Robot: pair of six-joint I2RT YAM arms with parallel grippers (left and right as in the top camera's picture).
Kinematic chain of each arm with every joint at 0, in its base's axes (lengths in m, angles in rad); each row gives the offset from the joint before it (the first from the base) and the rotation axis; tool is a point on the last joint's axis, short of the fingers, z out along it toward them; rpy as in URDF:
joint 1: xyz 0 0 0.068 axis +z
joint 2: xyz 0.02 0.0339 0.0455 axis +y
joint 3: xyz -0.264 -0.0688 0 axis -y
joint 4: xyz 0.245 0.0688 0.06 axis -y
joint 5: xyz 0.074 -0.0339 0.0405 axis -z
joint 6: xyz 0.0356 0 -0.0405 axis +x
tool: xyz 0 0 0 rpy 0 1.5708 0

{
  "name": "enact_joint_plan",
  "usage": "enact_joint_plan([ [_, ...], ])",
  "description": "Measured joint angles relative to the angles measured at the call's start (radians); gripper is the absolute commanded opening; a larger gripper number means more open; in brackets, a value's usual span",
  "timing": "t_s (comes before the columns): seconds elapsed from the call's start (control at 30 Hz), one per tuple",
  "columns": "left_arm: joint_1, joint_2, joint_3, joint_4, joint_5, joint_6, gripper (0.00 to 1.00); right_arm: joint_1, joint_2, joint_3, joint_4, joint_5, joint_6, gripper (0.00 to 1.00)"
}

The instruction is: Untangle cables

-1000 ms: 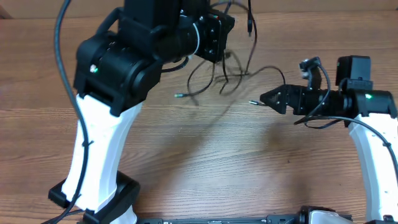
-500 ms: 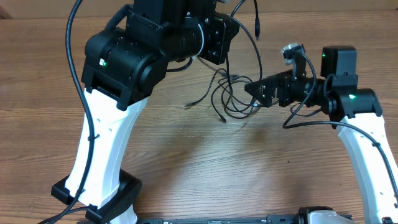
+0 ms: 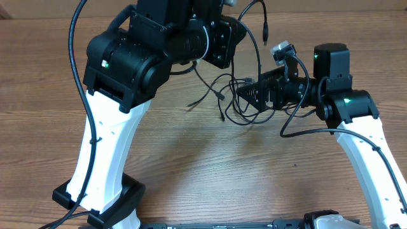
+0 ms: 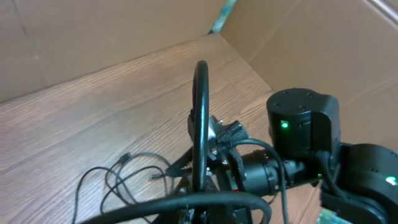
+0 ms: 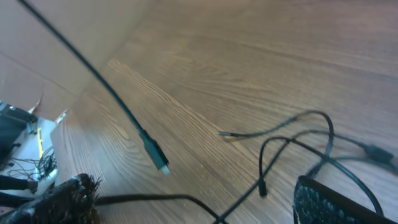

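The cables (image 3: 236,102) are thin black wires in loose tangled loops at the table's centre. Strands rise to my left gripper (image 3: 222,39), which holds them up from above. One plug tip (image 3: 265,29) dangles in the air. My right gripper (image 3: 245,94) points left, open, with its tips in among the loops. In the right wrist view its fingers are wide apart (image 5: 193,202), a strand runs between them, a plug (image 5: 155,154) hangs in front and loops (image 5: 292,140) lie on the wood. In the left wrist view the loops (image 4: 124,177) lie at lower left, and a thick arm cord (image 4: 200,124) hides the jaws.
The table (image 3: 210,165) is brown wood. A cardboard wall (image 4: 298,37) stands along the far side. The left arm's bulky black body (image 3: 140,57) overhangs the back left. The right arm's white link (image 3: 369,159) stands at the right. The right arm (image 4: 301,124) shows at the lower right of the left wrist view.
My right gripper has moved left, from apart from the cables to in among the loops. The hanging loops have shifted and bunched toward the centre. The left arm has barely moved.
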Motion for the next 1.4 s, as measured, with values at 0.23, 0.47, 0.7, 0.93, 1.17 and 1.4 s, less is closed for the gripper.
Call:
enact_joint_plan([
  [0.23,0.000,0.000,0.000,-0.063,-0.237,0.023,0.04,0.001,0.000,0.000,-0.162,0.368,0.085,1.00],
  [0.47,0.000,0.000,0.000,-0.067,-0.359,0.023,0.04,-0.002,0.000,0.000,-0.246,0.464,0.100,1.00],
  [0.7,0.000,0.000,-0.024,-0.076,-0.425,0.023,0.04,-0.001,0.000,0.000,-0.349,0.229,-0.089,1.00],
  [0.93,0.000,0.010,-0.027,-0.077,-0.431,0.021,0.04,-0.001,0.000,0.000,-0.351,0.038,-0.229,1.00],
  [1.17,0.000,0.026,-0.027,-0.077,-0.391,0.002,0.04,0.012,0.000,0.000,-0.151,-0.026,-0.209,1.00],
  [1.4,0.000,0.026,-0.028,-0.077,-0.333,-0.009,0.04,0.081,0.000,0.001,0.078,-0.039,-0.134,0.93],
])
